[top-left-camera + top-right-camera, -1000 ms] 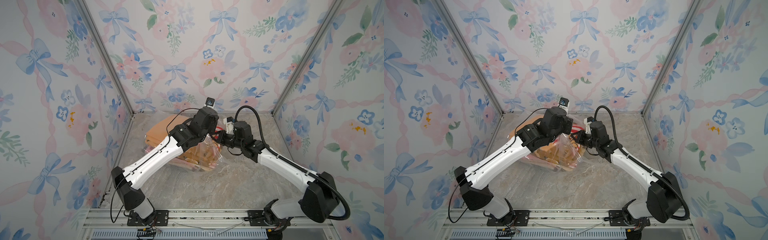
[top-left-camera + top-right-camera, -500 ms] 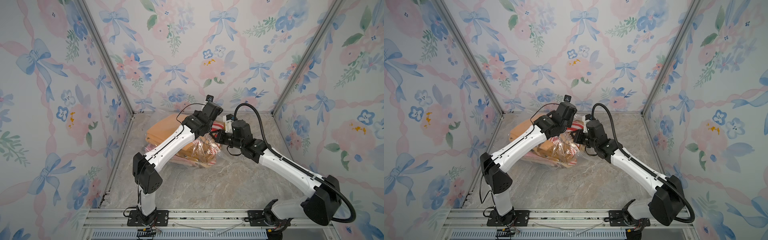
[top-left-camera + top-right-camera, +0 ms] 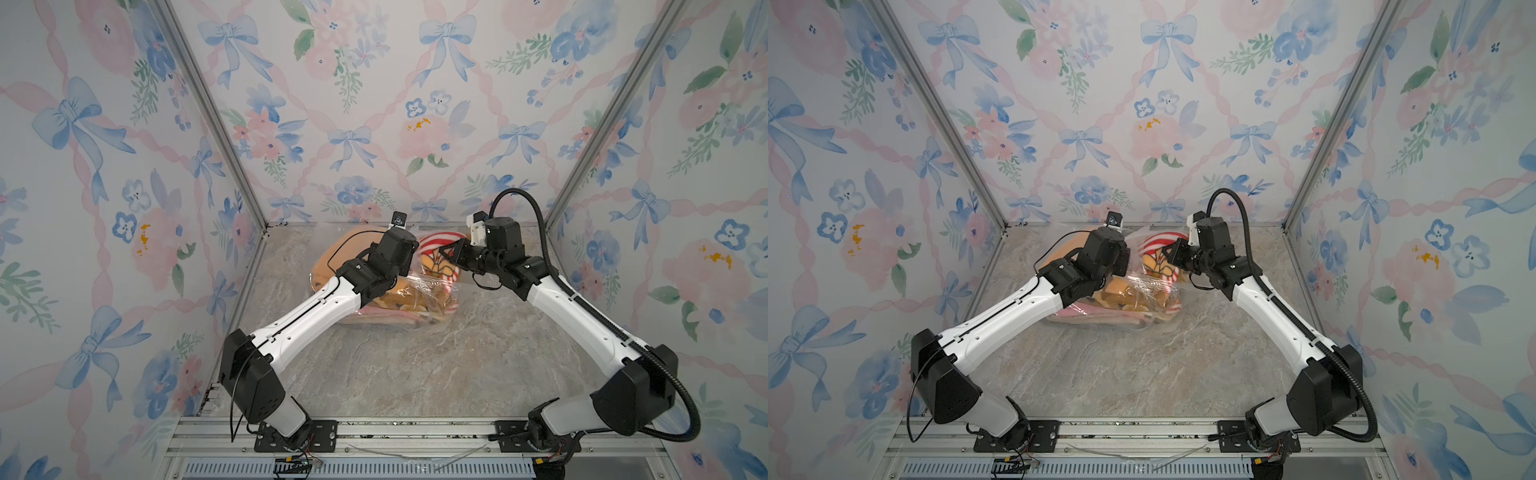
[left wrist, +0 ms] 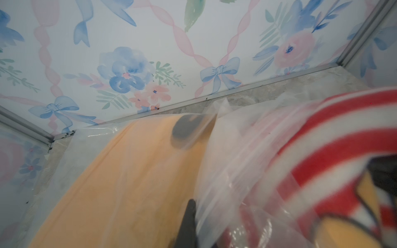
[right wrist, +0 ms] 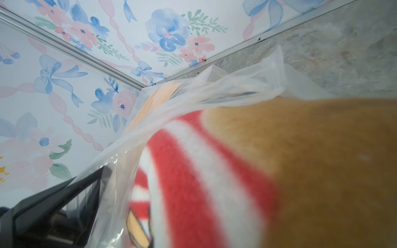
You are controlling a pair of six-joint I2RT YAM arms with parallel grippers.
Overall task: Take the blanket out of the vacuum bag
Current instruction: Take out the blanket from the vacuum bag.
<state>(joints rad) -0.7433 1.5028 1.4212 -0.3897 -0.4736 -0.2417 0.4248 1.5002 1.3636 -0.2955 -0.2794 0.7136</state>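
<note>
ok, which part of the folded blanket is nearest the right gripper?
The red-and-white striped fleece part, right beside the right gripper; the peach part lies farther off, behind the left arm.

A clear, crinkled vacuum bag (image 3: 1144, 286) lies at the far middle of the marble table (image 3: 1142, 374), with orange and pink folds showing through it. The left arm (image 3: 1017, 307) reaches in from the near left. Its black wrist sits over the bag's left side and hides the left gripper. From the near right, the right gripper (image 3: 1170, 252) pinches the red-and-white striped blanket (image 3: 1158, 243), which bulges up at the bag's far end. Floral walls (image 3: 1142, 104) enclose the table.
</note>
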